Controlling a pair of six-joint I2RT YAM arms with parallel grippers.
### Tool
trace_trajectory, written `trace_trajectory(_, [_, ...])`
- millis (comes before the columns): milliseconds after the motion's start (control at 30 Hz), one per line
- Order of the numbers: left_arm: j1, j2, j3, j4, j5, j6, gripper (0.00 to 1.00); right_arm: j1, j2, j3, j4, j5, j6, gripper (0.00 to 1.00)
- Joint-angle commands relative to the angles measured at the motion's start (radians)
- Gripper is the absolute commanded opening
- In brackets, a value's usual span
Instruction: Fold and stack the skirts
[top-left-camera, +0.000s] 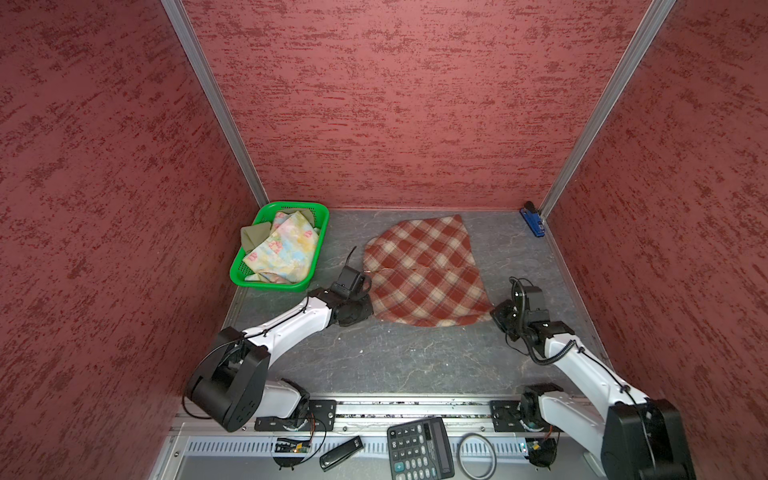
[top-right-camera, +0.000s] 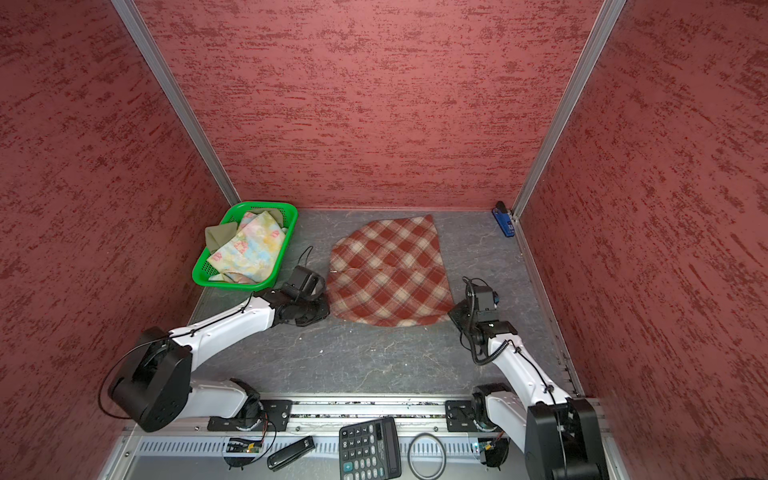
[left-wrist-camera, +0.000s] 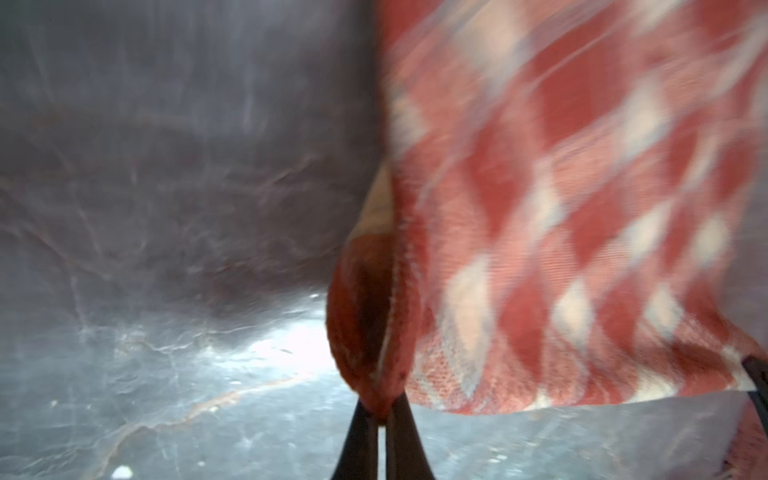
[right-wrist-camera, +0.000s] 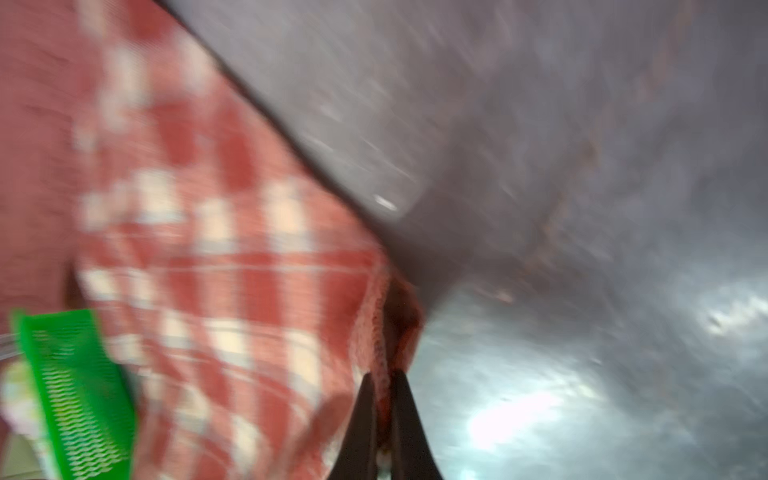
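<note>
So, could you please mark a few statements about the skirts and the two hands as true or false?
1. The plaid skirt lies on the table, outside the green basket. True.
2. The floral skirt is spread flat on the table. False: it lies in the green basket, together with the olive skirt.
3. The left hand is shut on the plaid skirt's edge. True.
4. The right hand is open and clear of cloth. False: it is shut on the plaid skirt's edge too.
</note>
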Motion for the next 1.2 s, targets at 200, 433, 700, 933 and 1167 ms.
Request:
trace_trajectory(200, [-0.04,-0.174,0.371,-0.255,-0.132,0.14,0.0,-0.002,-0.147,0.489,-0.201,0.22,-0.238,0.0])
trace_trajectory(433, [-0.043,-0.194,0.683,-0.383,-0.173,0.228,0.0,-0.002,-0.071,0.913,-0.264,0.257,-0.343,0.0])
trace_trajectory(700, [0.12,-0.054,0.858,-0.337,-0.021,0.3,0.0,-0.004,0.183,1.214,-0.22,0.185,-0.377,0.0])
trace_trajectory(933, [0.267,0.176,1.08,-0.297,0.172,0.332,0.0,-0.01,0.405,1.439,-0.185,0.122,-0.438,0.0])
trace_trajectory(1167, [0.281,0.2,1.246,-0.348,0.215,0.362,0.0,-0.011,0.471,1.679,-0.322,0.114,-0.488,0.0])
